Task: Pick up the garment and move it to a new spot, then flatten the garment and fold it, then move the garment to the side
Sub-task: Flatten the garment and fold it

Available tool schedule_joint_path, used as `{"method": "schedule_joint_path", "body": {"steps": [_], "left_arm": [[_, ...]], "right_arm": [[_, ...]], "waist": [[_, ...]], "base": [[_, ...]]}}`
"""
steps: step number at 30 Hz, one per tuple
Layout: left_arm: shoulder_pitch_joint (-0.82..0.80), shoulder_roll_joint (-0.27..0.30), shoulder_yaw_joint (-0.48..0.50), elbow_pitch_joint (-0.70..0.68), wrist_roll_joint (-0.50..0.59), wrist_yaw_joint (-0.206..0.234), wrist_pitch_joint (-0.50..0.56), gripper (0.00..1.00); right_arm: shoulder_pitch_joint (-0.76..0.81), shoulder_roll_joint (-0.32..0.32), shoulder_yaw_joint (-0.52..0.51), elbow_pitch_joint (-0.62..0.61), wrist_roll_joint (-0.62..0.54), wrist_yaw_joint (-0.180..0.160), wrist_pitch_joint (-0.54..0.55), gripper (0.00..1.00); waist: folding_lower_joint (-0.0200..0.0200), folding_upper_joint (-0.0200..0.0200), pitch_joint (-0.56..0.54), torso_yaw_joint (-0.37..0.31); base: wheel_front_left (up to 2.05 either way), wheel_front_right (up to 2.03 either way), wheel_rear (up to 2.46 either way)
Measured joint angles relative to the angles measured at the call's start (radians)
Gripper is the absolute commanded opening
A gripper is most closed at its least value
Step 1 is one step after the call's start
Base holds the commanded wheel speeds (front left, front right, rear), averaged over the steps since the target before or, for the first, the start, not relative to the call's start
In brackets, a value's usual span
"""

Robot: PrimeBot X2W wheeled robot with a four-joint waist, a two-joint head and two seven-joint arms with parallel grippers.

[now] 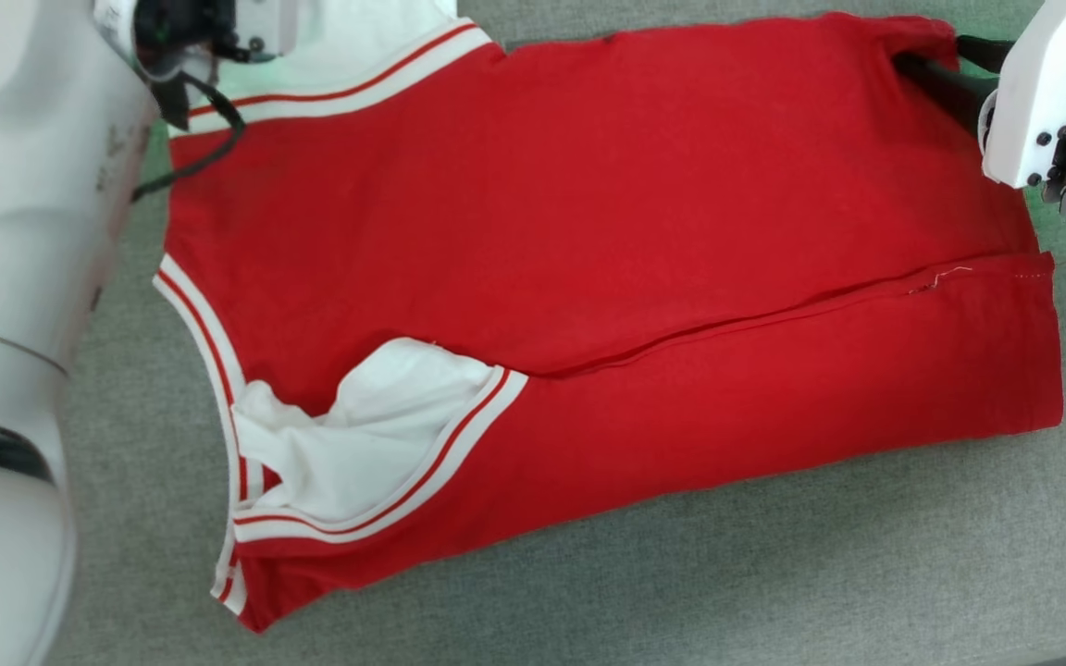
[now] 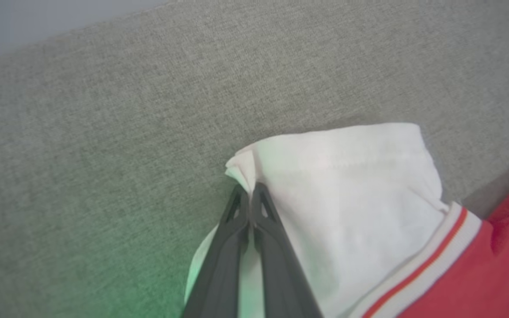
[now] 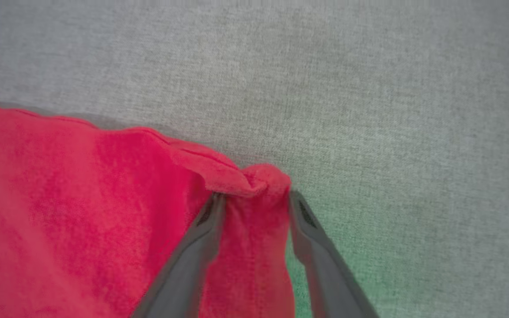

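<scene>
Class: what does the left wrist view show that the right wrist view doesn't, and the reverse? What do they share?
Left wrist view: the left gripper shut on the white sleeve, beside striped trim. Right wrist view: the right gripper open, straddling a bunched red corner. Shared: the red garment and the grey surface.

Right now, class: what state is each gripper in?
Left gripper: closed on the white sleeve of the soft red jersey shirt.
Right gripper: open, straddling its bunched red corner.

No lettering legible on the garment [image 1: 588, 185], no labels
</scene>
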Motion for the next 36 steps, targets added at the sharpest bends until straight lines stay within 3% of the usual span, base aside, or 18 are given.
{"method": "schedule_joint_path", "body": {"steps": [7,11,17,22,25,31,36], "left_arm": [[0.077,-0.015,0.016,-0.046,-0.050,-0.011,-0.149,0.00],[0.127,0.007,0.003,-0.171,-0.072,-0.013,-0.285,0.00],[0.246,0.071,-0.015,-0.359,-0.123,-0.014,-0.386,0.00],[0.410,0.170,-0.012,-0.590,-0.183,-0.014,-0.433,0.00],[0.533,0.241,-0.007,-0.744,-0.194,0.019,-0.458,0.00],[0.797,0.376,0.014,-1.052,-0.241,0.143,-0.521,0.00],[0.922,0.424,0.012,-1.155,-0.267,0.189,-0.547,0.00]], "right_arm": [[0.005,-0.033,0.057,-0.006,0.029,0.000,-0.098,0.00],[0.049,-0.079,0.083,-0.045,0.055,0.000,-0.165,0.00],[0.135,-0.163,0.113,-0.118,0.101,0.000,-0.249,0.00],[0.222,-0.231,0.143,-0.193,0.128,0.000,-0.284,0.00],[0.277,-0.284,0.151,-0.229,0.150,0.000,-0.302,0.00],[0.397,-0.380,0.152,-0.303,0.184,0.000,-0.327,0.00],[0.456,-0.412,0.148,-0.330,0.205,0.000,-0.333,0.00]], "waist": [[0.0000,0.0000,-0.045,0.017],[0.0000,0.0000,-0.089,0.031],[0.0000,0.0000,-0.161,0.064],[0.0000,0.0000,-0.218,0.093],[0.0000,0.0000,-0.247,0.111],[0.0000,0.0000,-0.279,0.160],[0.0000,0.0000,-0.270,0.171]], "base": [[0.00,0.00,0.00],[0.00,0.00,0.00],[0.00,0.00,0.00],[0.00,0.00,0.00],[0.00,0.00,0.00],[0.00,0.00,0.00],[0.00,0.00,0.00]]}}
